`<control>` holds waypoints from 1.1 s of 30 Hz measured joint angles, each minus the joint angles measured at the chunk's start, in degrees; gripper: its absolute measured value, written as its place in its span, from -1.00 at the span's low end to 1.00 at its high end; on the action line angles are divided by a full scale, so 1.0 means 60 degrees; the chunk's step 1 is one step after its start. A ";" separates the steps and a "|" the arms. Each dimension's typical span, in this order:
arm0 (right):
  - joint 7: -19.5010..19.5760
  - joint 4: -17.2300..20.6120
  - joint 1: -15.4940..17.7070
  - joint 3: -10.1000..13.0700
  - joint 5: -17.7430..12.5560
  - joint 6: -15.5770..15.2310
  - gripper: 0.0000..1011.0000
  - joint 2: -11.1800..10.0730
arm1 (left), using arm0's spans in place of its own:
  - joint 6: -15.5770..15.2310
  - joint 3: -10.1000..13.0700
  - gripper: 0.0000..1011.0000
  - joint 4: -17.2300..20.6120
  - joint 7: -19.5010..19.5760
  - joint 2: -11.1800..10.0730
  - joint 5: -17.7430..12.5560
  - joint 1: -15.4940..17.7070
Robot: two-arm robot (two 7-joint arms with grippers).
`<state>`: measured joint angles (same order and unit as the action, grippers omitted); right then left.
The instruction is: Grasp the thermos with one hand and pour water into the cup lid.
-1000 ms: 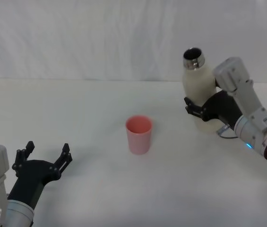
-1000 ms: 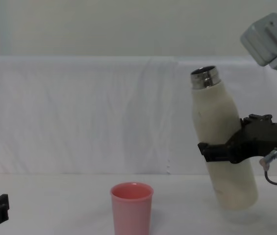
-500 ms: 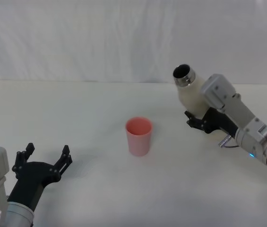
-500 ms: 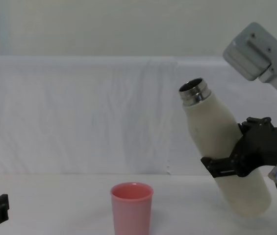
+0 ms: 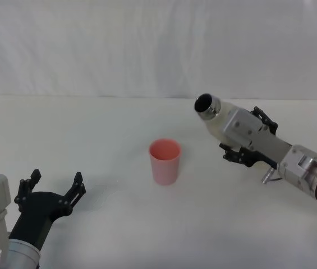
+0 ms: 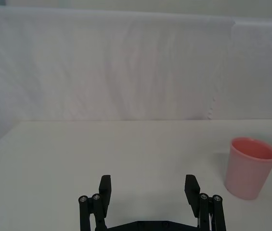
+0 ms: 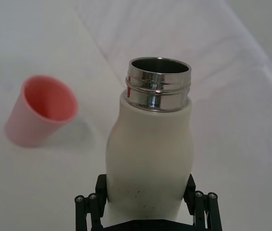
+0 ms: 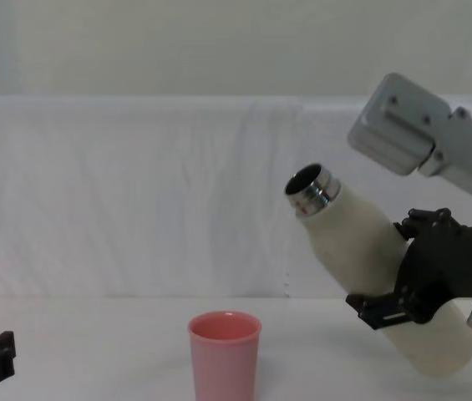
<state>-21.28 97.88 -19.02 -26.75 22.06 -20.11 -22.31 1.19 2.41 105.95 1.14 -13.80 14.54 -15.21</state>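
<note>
The cream-white thermos point(image 8: 352, 242) hangs above the table, tilted with its open steel neck point(image 5: 207, 105) pointing left toward the cup lid. My right gripper point(image 8: 386, 267) is shut on its lower body, and the jaws clamp both sides in the right wrist view point(image 7: 145, 199). The thermos point(image 7: 150, 144) mouth is right of and above the pink cup lid point(image 5: 165, 159), not over it. No water shows. The cup lid point(image 8: 225, 355) stands upright at the table's middle. My left gripper point(image 5: 56, 178) rests open at the near left, holding nothing.
A white cloth-covered table point(image 5: 91, 129) runs back to a white fabric backdrop point(image 5: 147, 45). The cup lid point(image 6: 250, 167) stands ahead and to the right of the left gripper point(image 6: 148, 185), with bare table between them.
My right gripper has tipped the thermos further over toward the cup lid and carried its neck leftward and lower. The left arm and the cup lid have not moved.
</note>
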 joint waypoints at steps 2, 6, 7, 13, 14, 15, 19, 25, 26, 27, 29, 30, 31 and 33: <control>-0.0101 0.0002 -0.0047 -0.0101 0.0236 -0.0032 0.90 -0.0072 | 0.0000 0.0000 0.98 0.0000 0.0000 0.0000 0.0000 0.0000; -0.0260 -0.0032 -0.0145 -0.0250 0.0570 -0.0059 0.90 -0.0125 | -0.0001 0.0000 0.98 0.0000 -0.0001 0.0000 0.0000 0.0000; -0.0314 -0.0070 -0.0184 -0.0292 0.0684 -0.0061 0.90 -0.0132 | 0.0000 0.0000 0.98 0.0000 0.0000 0.0000 0.0000 0.0000; -0.0536 -0.0176 -0.0309 -0.0390 0.1042 -0.0069 0.90 -0.0130 | 0.0000 0.0000 0.98 0.0000 0.0000 0.0000 0.0000 0.0000; -0.0565 -0.0185 -0.0323 -0.0399 0.1085 -0.0072 0.90 -0.0126 | 0.0000 0.0000 0.98 0.0000 0.0000 0.0000 0.0000 0.0001; -0.0590 -0.0194 -0.0334 -0.0408 0.1125 -0.0074 0.90 -0.0121 | 0.0000 0.0000 0.98 0.0000 0.0000 0.0000 0.0000 0.0000; -0.0725 -0.0260 -0.0395 -0.0464 0.1383 -0.0088 0.90 -0.0089 | 0.0000 0.0000 0.98 0.0000 -0.0001 0.0000 0.0000 0.0000; -0.0828 -0.0399 -0.0493 -0.0545 0.1689 -0.0092 0.90 -0.0001 | 0.0000 0.0000 0.98 0.0000 0.0000 0.0000 0.0000 0.0000; -0.0841 -0.0428 -0.0514 -0.0568 0.1749 -0.0097 0.90 0.0019 | 0.0000 0.0000 0.98 0.0000 0.0000 0.0000 0.0000 0.0000; -0.0858 -0.0476 -0.0550 -0.0610 0.1861 -0.0105 0.90 0.0052 | 0.0000 0.0000 0.98 0.0000 0.0000 0.0000 0.0000 0.0000; -0.0880 -0.0583 -0.0628 -0.0688 0.2049 -0.0114 0.90 0.0119 | 0.0000 0.0000 0.98 0.0000 -0.0001 0.0000 0.0000 0.0000; -0.0887 -0.0625 -0.0656 -0.0713 0.2120 -0.0119 0.90 0.0142 | 0.0000 0.0001 0.98 0.0000 -0.0001 0.0000 0.0000 0.0000; -0.0892 -0.0667 -0.0684 -0.0735 0.2184 -0.0124 0.90 0.0166 | 0.0000 0.0000 0.98 0.0000 0.0000 0.0000 0.0000 0.0000; -0.0905 -0.0778 -0.0774 -0.0802 0.2358 -0.0132 0.90 0.0240 | 0.0000 0.0001 0.98 0.0000 -0.0001 0.0000 0.0000 0.0000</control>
<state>-26.71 93.22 -23.67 -31.56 36.20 -20.90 -20.88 1.19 2.41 105.95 1.14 -13.80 14.54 -15.21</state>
